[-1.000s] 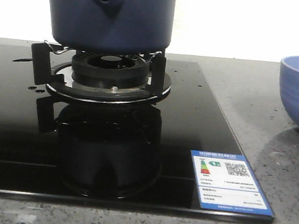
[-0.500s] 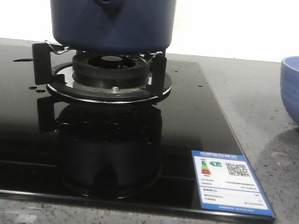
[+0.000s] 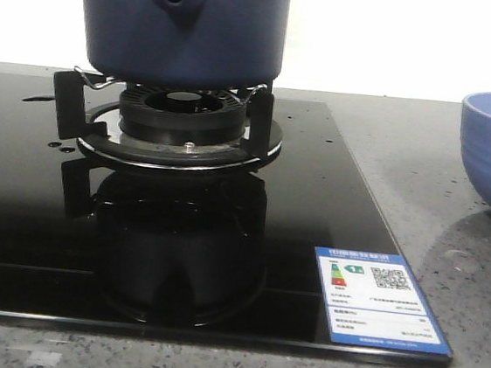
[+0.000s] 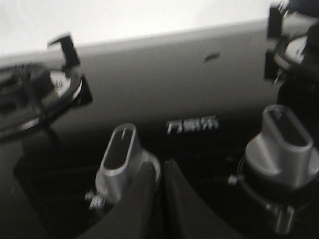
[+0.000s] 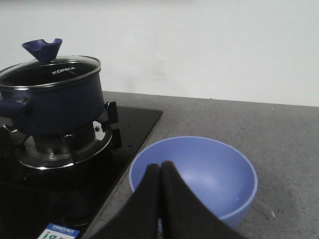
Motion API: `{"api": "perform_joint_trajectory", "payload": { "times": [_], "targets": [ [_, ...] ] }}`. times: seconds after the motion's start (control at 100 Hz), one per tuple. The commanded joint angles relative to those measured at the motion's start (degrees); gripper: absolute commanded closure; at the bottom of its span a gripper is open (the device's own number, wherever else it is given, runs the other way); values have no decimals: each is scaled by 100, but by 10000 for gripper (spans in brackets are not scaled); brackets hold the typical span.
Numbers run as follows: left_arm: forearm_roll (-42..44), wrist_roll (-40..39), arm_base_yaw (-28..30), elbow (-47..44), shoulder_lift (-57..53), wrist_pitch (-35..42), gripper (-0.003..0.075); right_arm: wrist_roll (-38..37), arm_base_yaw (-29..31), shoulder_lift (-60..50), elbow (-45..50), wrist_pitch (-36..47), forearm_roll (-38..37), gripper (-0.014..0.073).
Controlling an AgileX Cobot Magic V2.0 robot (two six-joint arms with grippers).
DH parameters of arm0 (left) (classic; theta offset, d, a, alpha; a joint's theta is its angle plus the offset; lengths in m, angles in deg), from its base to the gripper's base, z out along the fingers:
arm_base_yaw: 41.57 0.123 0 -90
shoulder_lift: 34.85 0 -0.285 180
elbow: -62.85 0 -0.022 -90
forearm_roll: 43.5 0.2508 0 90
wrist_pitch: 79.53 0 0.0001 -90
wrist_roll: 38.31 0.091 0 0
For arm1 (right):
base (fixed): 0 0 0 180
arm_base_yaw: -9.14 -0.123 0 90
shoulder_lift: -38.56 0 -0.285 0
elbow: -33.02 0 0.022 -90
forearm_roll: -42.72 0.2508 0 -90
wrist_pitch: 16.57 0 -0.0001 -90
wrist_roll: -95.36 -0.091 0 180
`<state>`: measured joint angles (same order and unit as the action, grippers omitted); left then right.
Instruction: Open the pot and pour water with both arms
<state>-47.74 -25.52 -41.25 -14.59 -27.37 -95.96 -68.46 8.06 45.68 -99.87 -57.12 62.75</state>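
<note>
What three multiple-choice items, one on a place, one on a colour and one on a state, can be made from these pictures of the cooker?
1. Where does the pot stand?
A. on the burner stand of the black cooktop
B. on the grey counter
C. inside the bowl

2. What colour is the bowl?
A. red
B. light blue
C. white

3. How is the pot's lid?
A. lying on the counter
B. held by the right fingers
C. on the pot

Answers:
1. A: the pot rests on the burner stand of the cooktop.
2. B: the bowl on the counter is light blue.
3. C: the glass lid sits on the pot, and the right fingers are shut together, holding nothing.
</note>
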Motion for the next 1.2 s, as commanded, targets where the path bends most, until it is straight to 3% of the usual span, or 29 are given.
{"api": "perform_joint_trajectory", "payload": {
  "times": [0.0,0.08,1.05,1.19],
  "targets": [
    [-60,-101,97,-75,-150,234,741,54,-6,84,-124,464,78,658],
    [-76,-113,95,-162,-150,-114,741,54,-6,84,-124,464,78,658],
    [-46,-97,95,-162,-150,-114,741,54,4,84,-124,464,78,658],
    [-46,-97,95,-162,-150,-114,741,-487,38,64,70,909,-1043,658]
  ]
}}
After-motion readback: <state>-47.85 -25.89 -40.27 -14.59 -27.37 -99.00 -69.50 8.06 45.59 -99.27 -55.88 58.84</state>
